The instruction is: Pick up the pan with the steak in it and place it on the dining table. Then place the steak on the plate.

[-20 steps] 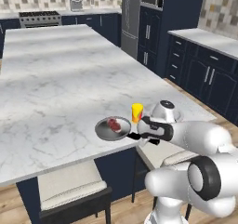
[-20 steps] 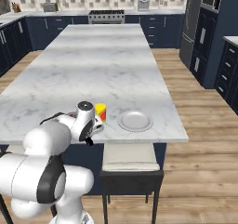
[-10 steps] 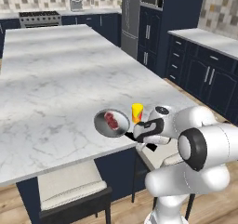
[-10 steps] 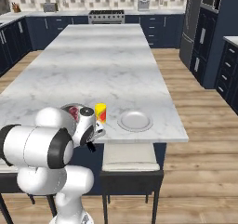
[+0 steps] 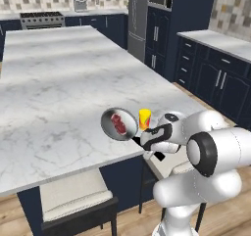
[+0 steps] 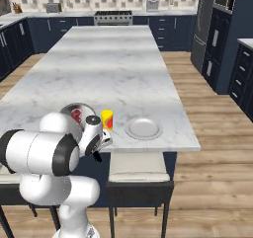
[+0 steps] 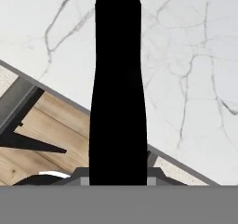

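The grey pan (image 5: 119, 124) hangs tilted above the near edge of the marble dining table (image 5: 59, 83), its inside turned toward the left base view. The red steak (image 5: 118, 123) lies inside it. My gripper (image 5: 149, 141) is shut on the pan's long black handle (image 7: 118, 88), which runs straight up from between the fingers in the hand view. In the right base view my arm half hides the pan (image 6: 73, 111) and steak (image 6: 76, 115). The white plate (image 6: 143, 128) lies flat on the table (image 6: 108, 64) to the right of the pan, apart from it.
A small yellow cup (image 5: 144, 118) (image 6: 106, 119) stands between pan and plate, close to the pan's rim. Cushioned stools (image 5: 73, 196) (image 6: 136, 165) sit under the table's near edge. Dark navy cabinets (image 5: 215, 78) line the right side.
The pan has come up off the table top and tilted from flat to steep, the steak still in it. My arm has swung closer to the table edge.
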